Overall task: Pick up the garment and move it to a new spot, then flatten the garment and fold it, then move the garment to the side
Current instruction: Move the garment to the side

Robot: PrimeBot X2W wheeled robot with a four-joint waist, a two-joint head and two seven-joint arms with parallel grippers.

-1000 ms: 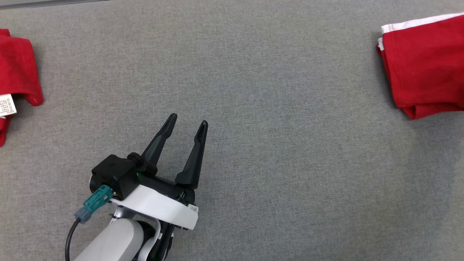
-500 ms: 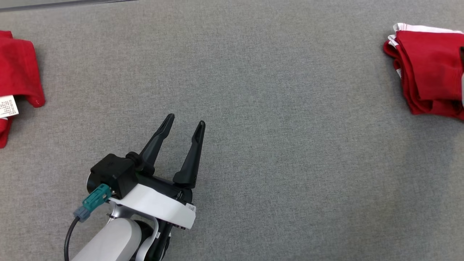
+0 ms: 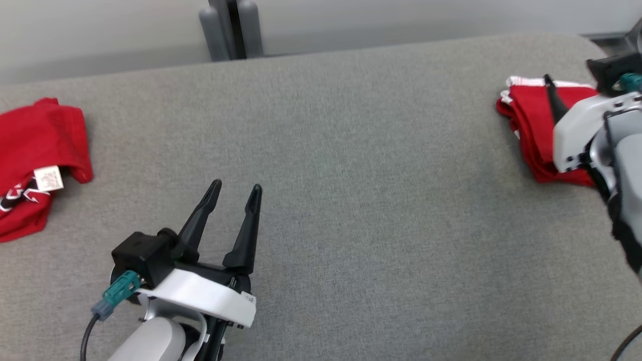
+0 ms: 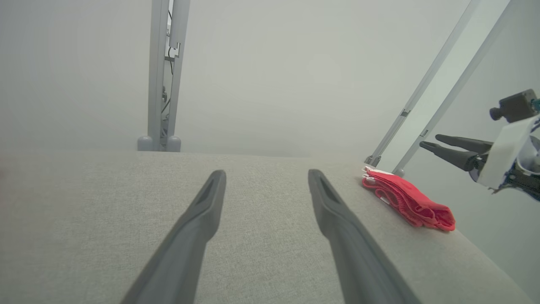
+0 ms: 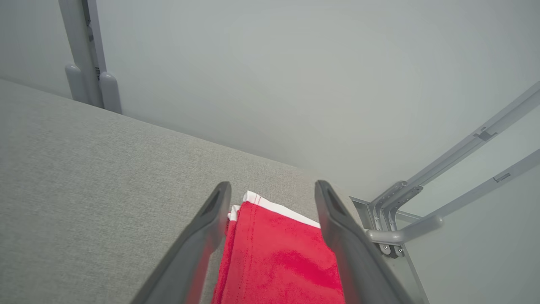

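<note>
Two dark fingers of the left gripper (image 3: 236, 184) are seen spread wide over the near left of the grey fabric tabletop (image 3: 376, 210), with nothing held between them. Its pale forearm is cut off by the bottom edge of the head view. A broad stretch of bare cloth is left open ahead of it and to its right, reaching as far as the back edge.

At the left, a crumpled red garment (image 3: 37, 145) bearing a white label (image 3: 48, 178) is cut by the frame, so its full extent cannot be judged. The dark and white print on it is too small to be read.

At the right, the folded red garment (image 3: 529, 130) with white trim is laid close to the table's right end and rounded far corner. Part of it is hidden behind the white housing of the right arm.

One finger of the right gripper (image 5: 273, 185) is made out in the head view; the other cannot be picked out there. In the right wrist view its fingers are seen parted wide, with the folded garment lying below and between them. From the left wrist view the gripper is shown raised clear of the cloth, gripping nothing.

Beyond the back edge, a grey upright post (image 3: 230, 25) is set against a plain pale wall. Slanted metal struts (image 5: 443, 169) are fixed just past the right corner.
</note>
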